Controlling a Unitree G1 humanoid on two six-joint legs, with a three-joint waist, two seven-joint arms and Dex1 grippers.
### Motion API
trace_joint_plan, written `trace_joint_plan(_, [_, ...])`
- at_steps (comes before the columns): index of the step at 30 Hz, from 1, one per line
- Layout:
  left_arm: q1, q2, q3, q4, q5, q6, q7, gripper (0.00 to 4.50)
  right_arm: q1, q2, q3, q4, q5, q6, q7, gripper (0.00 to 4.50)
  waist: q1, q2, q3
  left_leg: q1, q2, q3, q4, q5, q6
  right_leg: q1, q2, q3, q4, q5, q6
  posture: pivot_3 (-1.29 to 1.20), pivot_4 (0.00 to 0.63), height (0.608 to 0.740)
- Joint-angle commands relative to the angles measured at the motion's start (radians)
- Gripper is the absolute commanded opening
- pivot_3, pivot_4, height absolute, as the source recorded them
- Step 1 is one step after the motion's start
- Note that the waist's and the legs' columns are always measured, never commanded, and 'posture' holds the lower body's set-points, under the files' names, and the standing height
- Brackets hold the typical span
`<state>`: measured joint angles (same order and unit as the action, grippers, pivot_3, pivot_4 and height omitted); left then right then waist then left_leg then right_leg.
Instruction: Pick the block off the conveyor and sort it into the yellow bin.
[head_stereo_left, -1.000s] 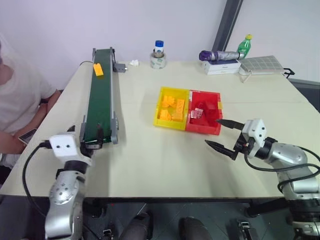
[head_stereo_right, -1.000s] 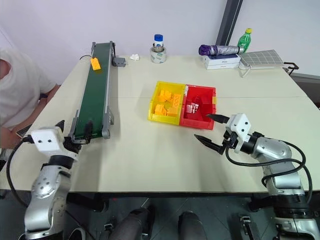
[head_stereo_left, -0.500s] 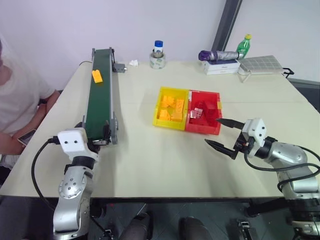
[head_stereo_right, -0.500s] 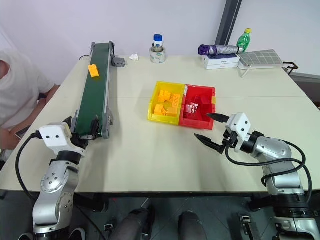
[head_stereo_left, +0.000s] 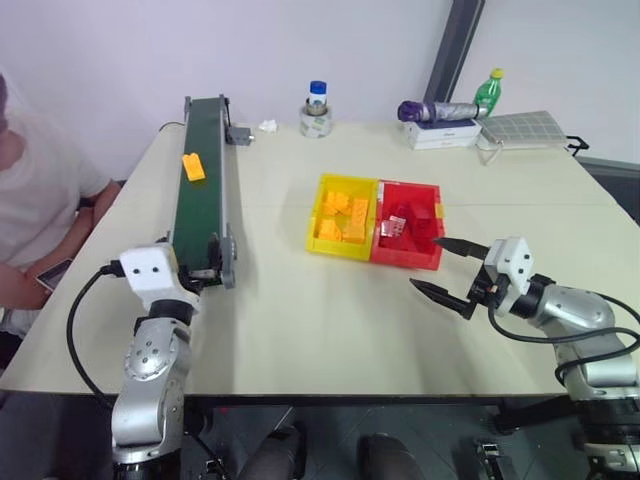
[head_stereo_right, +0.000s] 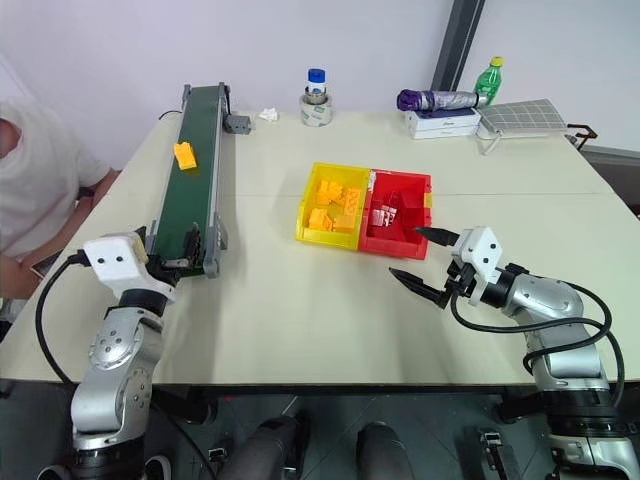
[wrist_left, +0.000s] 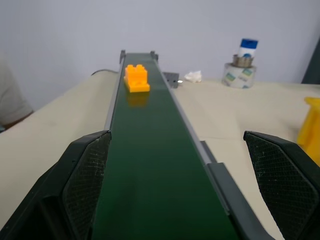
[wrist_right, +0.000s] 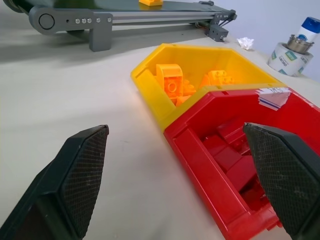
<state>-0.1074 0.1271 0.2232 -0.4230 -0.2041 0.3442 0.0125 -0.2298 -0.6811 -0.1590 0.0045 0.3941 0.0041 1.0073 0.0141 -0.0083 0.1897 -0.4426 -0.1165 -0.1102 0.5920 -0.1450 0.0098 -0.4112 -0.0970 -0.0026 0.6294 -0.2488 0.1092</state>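
The left gripper (wrist_left: 172, 192) gapes wide and empty at the near end of the conveyor (head_stereo_left: 200, 200). Up the belt, well away from it, lies the block (wrist_left: 136, 78): orange-yellow, studded, nothing in between. The right gripper (head_stereo_left: 440, 268) is wide too, empty, just beside the red bin (head_stereo_left: 408, 226), which is joined to the yellow bin (head_stereo_left: 322, 215) of orange bricks (head_stereo_left: 345, 215).

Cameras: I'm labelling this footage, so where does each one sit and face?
Head eyes: above, looking down at the table, both arms showing.
Left wrist: behind the open left gripper, along the conveyor toward the block.
Right wrist: behind the open right gripper, facing the yellow bin and red bin.
All share the conveyor.
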Motion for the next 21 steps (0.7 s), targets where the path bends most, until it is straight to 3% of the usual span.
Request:
trace_joint_plan(1, [-0.079, 0.029, 0.012, 0.024, 0.003, 0.022, 0.003, 4.48, 0.003, 0.005, -0.01, -0.032, 0.004, -0.017, -0.005, 4.5, 0.001, 0.0, 0.0, 0.0, 0.0, 0.0, 0.0, 0.0, 0.0, 0.0, 0.0, 0.0, 0.0, 0.0, 0.0, 0.0, 0.15, 0.74])
trace_joint_plan(15, [-0.525, 0.152, 0.063, 0.408, -0.005, 0.173, 0.032, 4.48, 0.01, 0.004, -0.002, -0.051, 0.009, -0.002, -0.015, 4.5, 0.0, 0.0, 0.0, 0.0, 0.0, 0.0, 0.001, 0.0, 0.0, 0.0, 0.001, -0.001, 0.001, 0.002, 0.003, 0.0, 0.15, 0.74])
trace_joint_plan(21, [-0.579, 0.143, 0.068, 0.496, 0.032, 0.207, 0.103, 4.48, 0.023, 0.001, -0.006, -0.064, 0.012, 0.004, -0.02, 4.5, -0.001, 0.0, 0.0, 0.0, -0.001, 0.0, 0.001, 0.0, 0.0, 0.0, 0.001, -0.001, 0.001, 0.003, 0.005, 0.0, 0.15, 0.74])
